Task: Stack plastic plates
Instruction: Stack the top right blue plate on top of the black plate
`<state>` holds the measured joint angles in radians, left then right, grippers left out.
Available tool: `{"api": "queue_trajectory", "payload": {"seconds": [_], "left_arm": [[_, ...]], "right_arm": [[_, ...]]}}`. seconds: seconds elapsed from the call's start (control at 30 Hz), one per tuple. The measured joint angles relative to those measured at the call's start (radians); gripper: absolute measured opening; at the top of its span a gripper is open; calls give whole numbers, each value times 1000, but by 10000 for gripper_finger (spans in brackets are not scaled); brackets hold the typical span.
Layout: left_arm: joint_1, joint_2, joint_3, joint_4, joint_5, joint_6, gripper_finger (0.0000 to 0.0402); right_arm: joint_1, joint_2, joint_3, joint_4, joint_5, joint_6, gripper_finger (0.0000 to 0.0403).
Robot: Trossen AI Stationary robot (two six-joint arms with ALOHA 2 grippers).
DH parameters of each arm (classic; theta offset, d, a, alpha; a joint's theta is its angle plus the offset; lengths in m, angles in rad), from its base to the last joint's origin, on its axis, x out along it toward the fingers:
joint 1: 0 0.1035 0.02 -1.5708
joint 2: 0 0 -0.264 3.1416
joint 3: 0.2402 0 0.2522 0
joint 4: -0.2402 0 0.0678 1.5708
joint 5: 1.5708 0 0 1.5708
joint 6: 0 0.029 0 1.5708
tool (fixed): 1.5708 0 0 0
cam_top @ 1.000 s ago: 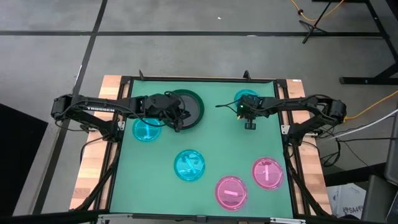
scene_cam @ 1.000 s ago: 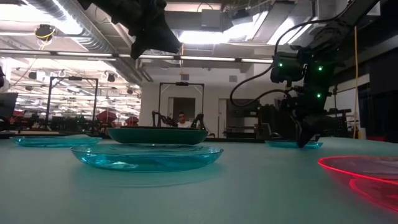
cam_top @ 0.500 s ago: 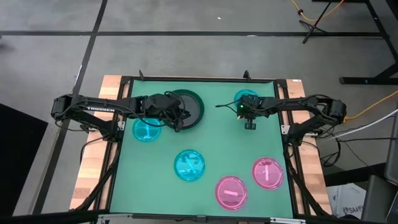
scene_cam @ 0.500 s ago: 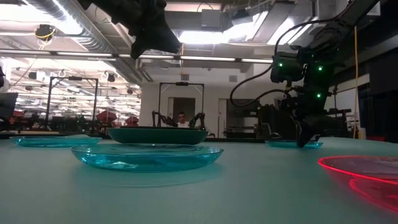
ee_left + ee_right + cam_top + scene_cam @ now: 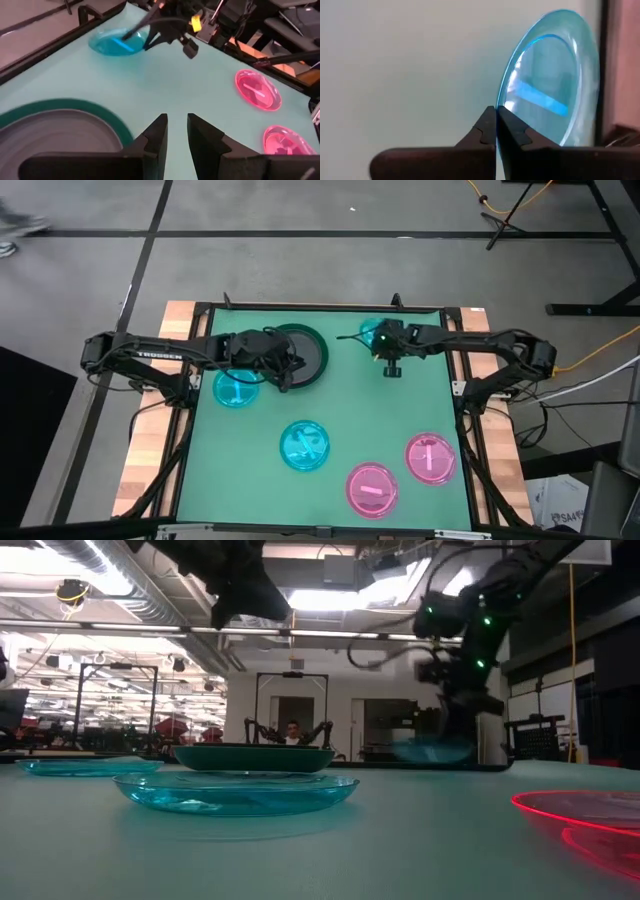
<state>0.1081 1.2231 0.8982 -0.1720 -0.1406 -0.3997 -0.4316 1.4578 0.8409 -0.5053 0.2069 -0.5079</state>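
While our right gripper (image 5: 496,131) pinches the rim of a cyan plate (image 5: 547,85), lifted near the table's (image 5: 340,410) far edge, our left gripper (image 5: 175,131) hovers, fingers narrowly parted, beside the green-rimmed grey plate (image 5: 305,352).

The right arm covers most of the cyan plate (image 5: 371,332) in the high view; low view blurs it.

The left arm (image 5: 150,354) carries white lettering along its upper link, reading "TROSSEN" in the high view. Some other text shows on the white box at the lower right.
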Motion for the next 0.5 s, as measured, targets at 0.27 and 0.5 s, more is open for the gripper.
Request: {"api": "queue_trajectory", "payload": {"seconds": [0.27,0.5], "left_arm": [[0,-78,0,-58,25,2,66],[-6,-183,0,-164,60,17,66]], "right_arm": [[0,0,163,7,-18,-64,0],[20,0,258,67,-61,-114,0]]}}
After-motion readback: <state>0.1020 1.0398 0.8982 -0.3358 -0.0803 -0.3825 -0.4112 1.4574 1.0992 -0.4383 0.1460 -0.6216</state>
